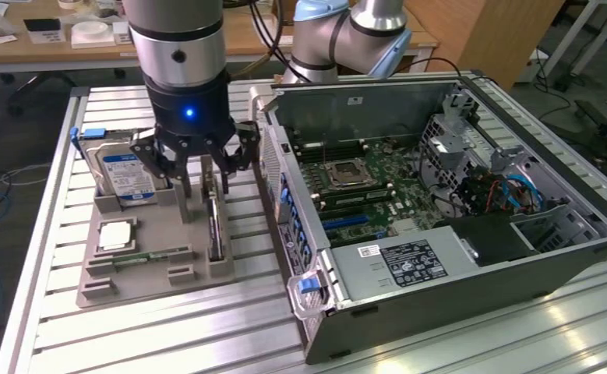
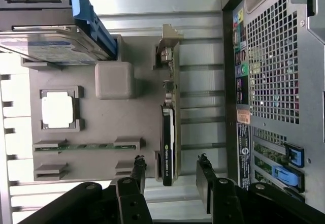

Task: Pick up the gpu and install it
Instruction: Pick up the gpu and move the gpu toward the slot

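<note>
In the grey tray (image 2: 101,122), the gpu (image 2: 170,127) stands edgewise beneath the spread pincer (image 2: 170,159).

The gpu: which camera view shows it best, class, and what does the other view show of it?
The wrist view: the gpu stands on edge in the grey holder, seen along its whole length, silver bracket included. In the exterior view the gripper hides its far end, and the rest shows as a thin edge.

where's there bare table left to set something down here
Free: table slats between the grey tray and the near edge, across to the computer case corner. Crowded: the narrow strip between tray and case, where the open gripper straddles the gpu.
</note>
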